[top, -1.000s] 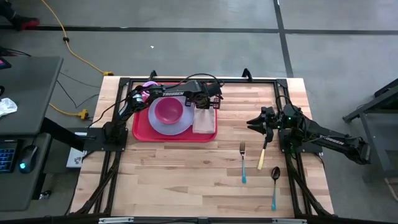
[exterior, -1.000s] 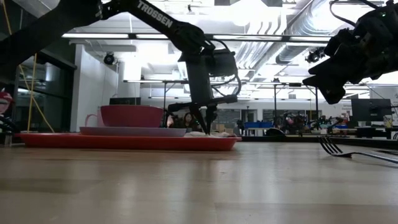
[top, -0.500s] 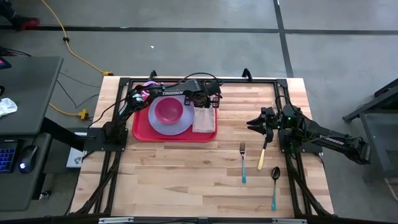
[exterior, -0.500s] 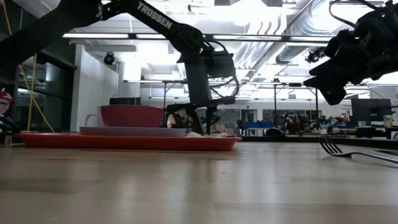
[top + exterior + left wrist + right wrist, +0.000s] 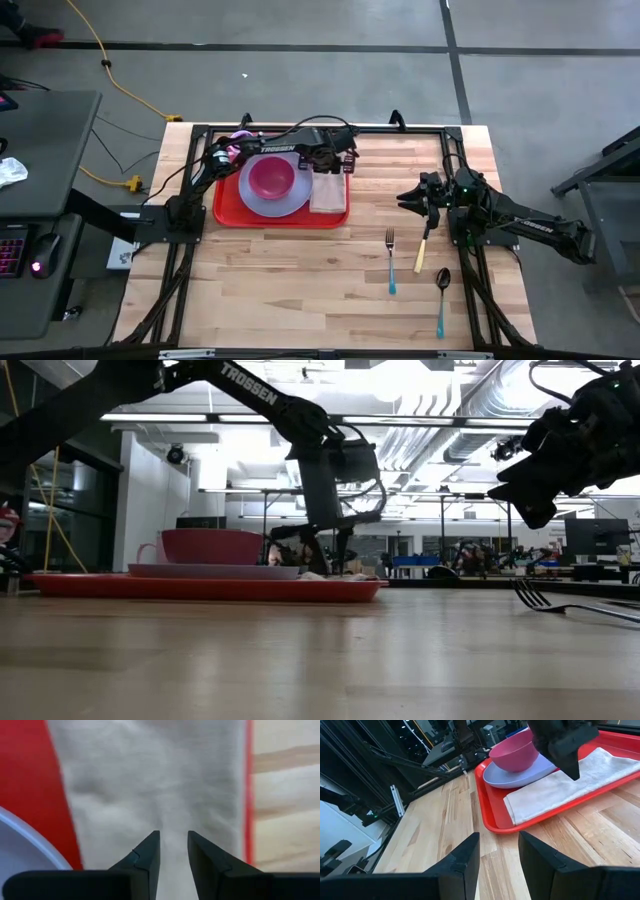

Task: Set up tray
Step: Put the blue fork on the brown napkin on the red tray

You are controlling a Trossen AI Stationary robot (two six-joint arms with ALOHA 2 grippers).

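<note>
1. The tray [image 5: 226, 206] lies flat on the wooden tabletop [image 5: 300, 270], on its left half toward the far edge.
2. A lavender plate [image 5: 290, 203] sits on the tray's left part, and a pink bowl [image 5: 270, 177] stands upright on the plate.
3. A beige napkin [image 5: 328, 196] lies flat on the tray's right part, just beside the plate, with its long edge close to the tray's right rim.
4. The left claw [image 5: 330, 165] hangs over the far end of the napkin; in the low view it sits just above the cloth [image 5: 318, 560].
5. Its two dark fingers [image 5: 145, 857] stand apart with a narrow gap, pointing down at the napkin [image 5: 150, 780], and nothing is between them.
6. The left wrist view also shows the red tray [image 5: 55, 795] on either side of the napkin and an arc of the plate [image 5: 25, 845] at one corner.
7. The right claw [image 5: 412, 200] waits above the tabletop's right side, well apart from the tray, raised high in the low view [image 5: 530, 500].
8. Its fingers [image 5: 462, 860] are apart and empty; beyond them the right wrist view shows the tray [image 5: 492, 817], napkin [image 5: 560, 785], plate [image 5: 510, 779] and bowl [image 5: 515, 755].
9. A fork [image 5: 390, 260] with a blue handle lies on the tabletop in front of the right claw.
10. A knife [image 5: 423, 250] with a pale handle lies just beside the fork, under the right arm.
11. A spoon [image 5: 441, 295] with a blue handle lies nearer the front edge, right of the fork.
</note>
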